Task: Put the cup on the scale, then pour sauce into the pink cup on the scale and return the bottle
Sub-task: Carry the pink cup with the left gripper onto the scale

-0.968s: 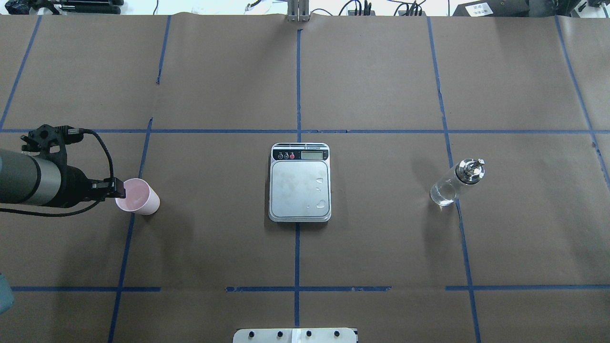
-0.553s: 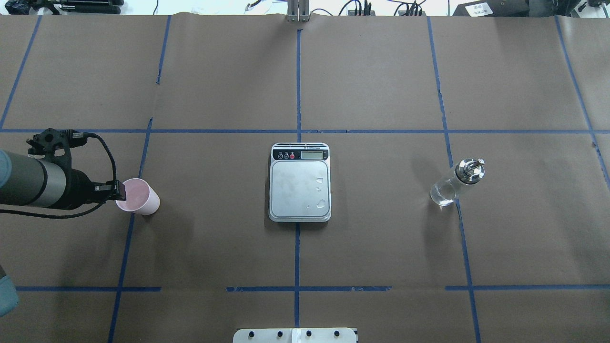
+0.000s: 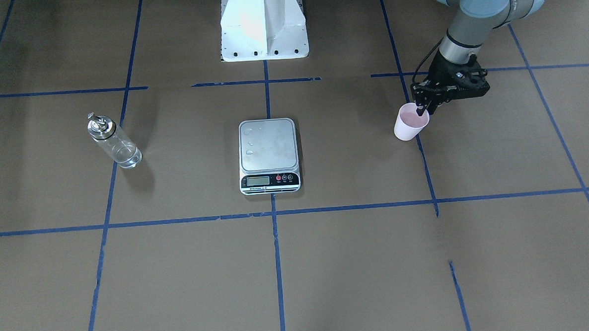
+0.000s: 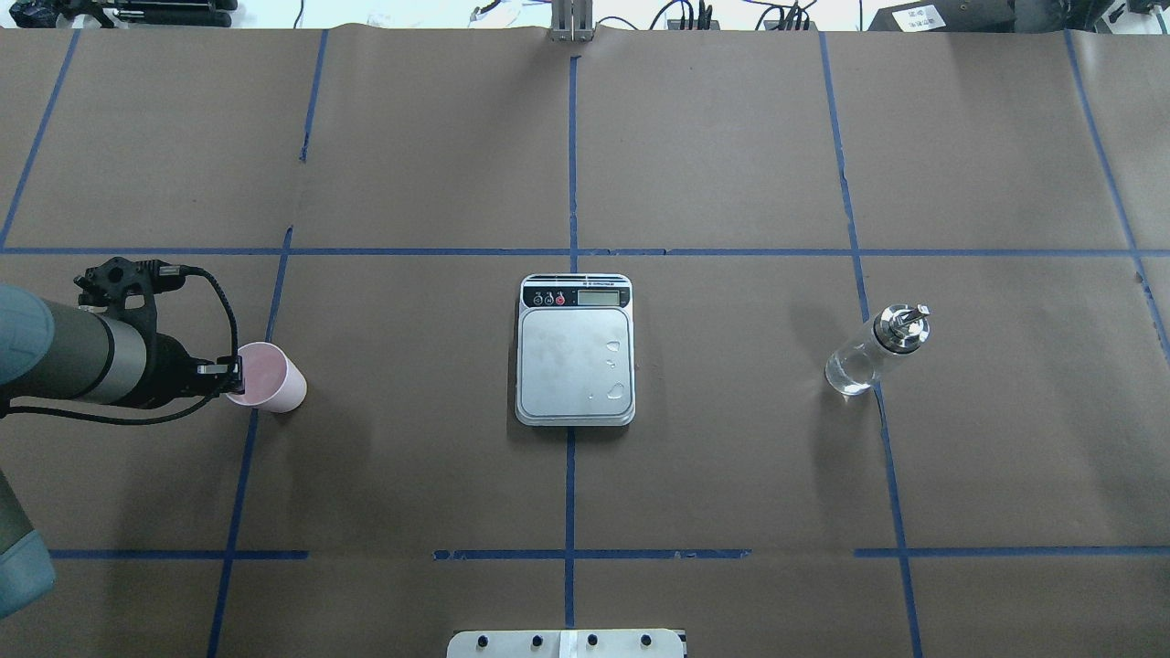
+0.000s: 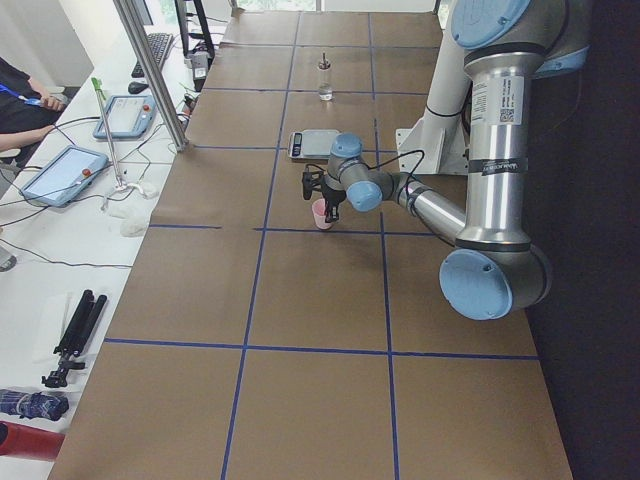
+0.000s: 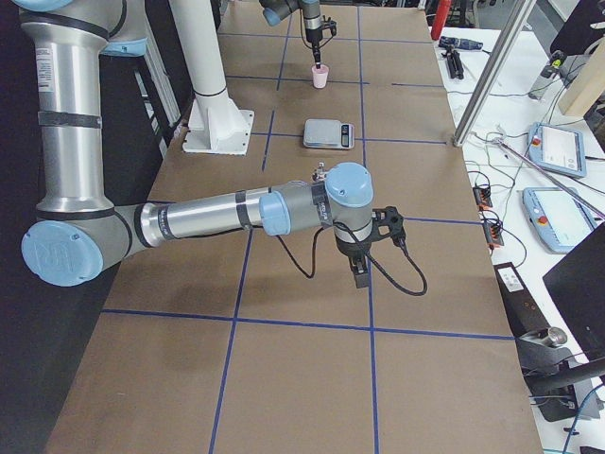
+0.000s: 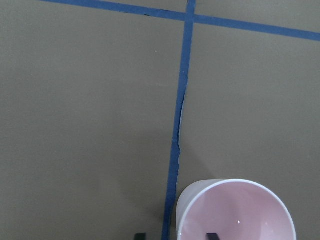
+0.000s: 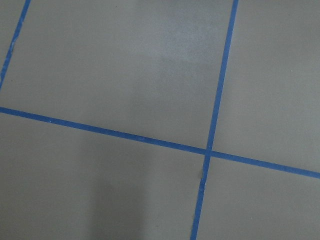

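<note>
Since a second ago the left arm (image 4: 82, 352) has come further into the overhead view from the left. Its black bracket (image 4: 123, 274) now sits lower and further right in the frame. The pink cup (image 4: 272, 382), the scale (image 4: 575, 352) and the bottle (image 4: 864, 358) stay where they were.

We see the left tool (image 4: 235, 373) at the cup's left rim in the overhead view. In the left wrist view its two dark fingertips (image 7: 140, 235) show at the bottom edge, spread apart. One is outside the cup wall and one over the pink inside, so the wall stands between them. We cannot tell whether either tip touches it.

The cup stands upright on the brown paper-covered table (image 4: 731, 164), at centre left of the overhead view. It is just beside a blue tape line (image 4: 245, 457) and well apart from the scale.

The scale lies flat at the middle of the frame, on the central tape line. Its display strip faces the top edge, and its steel platform carries a few small glossy marks. The clear glass bottle with its metal spout stands upright at centre right, well apart from the scale.

The right tool (image 6: 360, 274) shows only in the exterior right view, pointing down over the table near a tape crossing. We cannot tell whether it is spread or pressed together. The right wrist view shows just paper and tape.
</note>
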Robot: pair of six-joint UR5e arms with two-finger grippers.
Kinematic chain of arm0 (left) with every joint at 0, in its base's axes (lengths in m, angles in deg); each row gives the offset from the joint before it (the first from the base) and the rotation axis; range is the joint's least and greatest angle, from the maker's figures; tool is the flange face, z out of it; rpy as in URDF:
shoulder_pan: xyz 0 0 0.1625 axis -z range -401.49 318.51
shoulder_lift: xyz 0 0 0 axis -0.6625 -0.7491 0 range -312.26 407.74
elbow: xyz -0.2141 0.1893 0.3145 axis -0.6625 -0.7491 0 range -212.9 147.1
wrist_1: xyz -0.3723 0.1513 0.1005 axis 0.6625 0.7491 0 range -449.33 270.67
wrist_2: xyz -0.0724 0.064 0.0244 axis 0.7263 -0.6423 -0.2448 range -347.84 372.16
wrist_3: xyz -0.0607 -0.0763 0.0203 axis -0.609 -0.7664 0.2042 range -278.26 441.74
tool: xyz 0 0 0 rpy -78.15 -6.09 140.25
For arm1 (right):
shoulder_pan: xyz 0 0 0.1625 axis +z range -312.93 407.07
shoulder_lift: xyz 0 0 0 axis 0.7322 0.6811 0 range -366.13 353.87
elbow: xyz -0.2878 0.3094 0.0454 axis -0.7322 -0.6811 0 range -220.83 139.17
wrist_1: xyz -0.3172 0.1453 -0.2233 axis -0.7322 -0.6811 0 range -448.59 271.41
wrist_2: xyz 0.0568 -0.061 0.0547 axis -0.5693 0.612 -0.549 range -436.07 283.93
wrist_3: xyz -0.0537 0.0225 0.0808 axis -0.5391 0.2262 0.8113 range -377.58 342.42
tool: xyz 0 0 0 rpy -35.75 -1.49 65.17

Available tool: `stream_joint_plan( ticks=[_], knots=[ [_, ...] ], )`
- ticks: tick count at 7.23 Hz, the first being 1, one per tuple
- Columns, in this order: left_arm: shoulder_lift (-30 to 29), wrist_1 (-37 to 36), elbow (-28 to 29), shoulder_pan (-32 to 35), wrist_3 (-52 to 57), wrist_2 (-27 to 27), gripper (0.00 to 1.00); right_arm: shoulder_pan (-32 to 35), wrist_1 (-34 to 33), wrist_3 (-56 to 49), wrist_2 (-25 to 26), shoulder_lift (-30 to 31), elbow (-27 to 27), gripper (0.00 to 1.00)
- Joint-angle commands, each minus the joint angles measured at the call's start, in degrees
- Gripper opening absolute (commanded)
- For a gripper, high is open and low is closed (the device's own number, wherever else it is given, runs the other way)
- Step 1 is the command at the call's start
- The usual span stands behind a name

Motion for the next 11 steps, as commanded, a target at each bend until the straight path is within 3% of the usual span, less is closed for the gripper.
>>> stream_joint_plan(
  ticks=[1, 3, 4, 6, 8, 11],
  knots=[
    [-0.07, 0.00, -0.69, -0.38, -0.07, 0.00, 0.00, 0.00, 0.00, 0.00, 0.00, 0.00, 0.12, 1.00],
    [-0.68, -2.71, -5.06, -0.29, 0.37, 0.61, 0.00, 0.00, 0.00, 0.09, 0.00, 0.00, 0.03, 1.00],
    [-6.86, -10.12, -6.65, -0.29, 0.37, 0.79, 0.00, 0.00, 0.00, 0.35, -0.09, 0.00, 0.21, 1.00],
    [-30.45, -32.51, -2.83, -1.07, 0.28, 1.14, 0.00, 0.00, 0.00, 0.35, -0.09, 0.00, 0.12, 1.00],
    [-40.88, -33.57, 6.38, -1.61, 0.11, 3.07, 0.00, 0.00, 0.00, 0.35, -0.09, 0.00, 0.03, 1.00],
    [-48.82, -32.52, 16.95, -3.01, 0.37, 3.16, 0.00, 0.00, 0.00, 0.35, -0.09, 0.18, 0.03, 1.00]
  ],
)
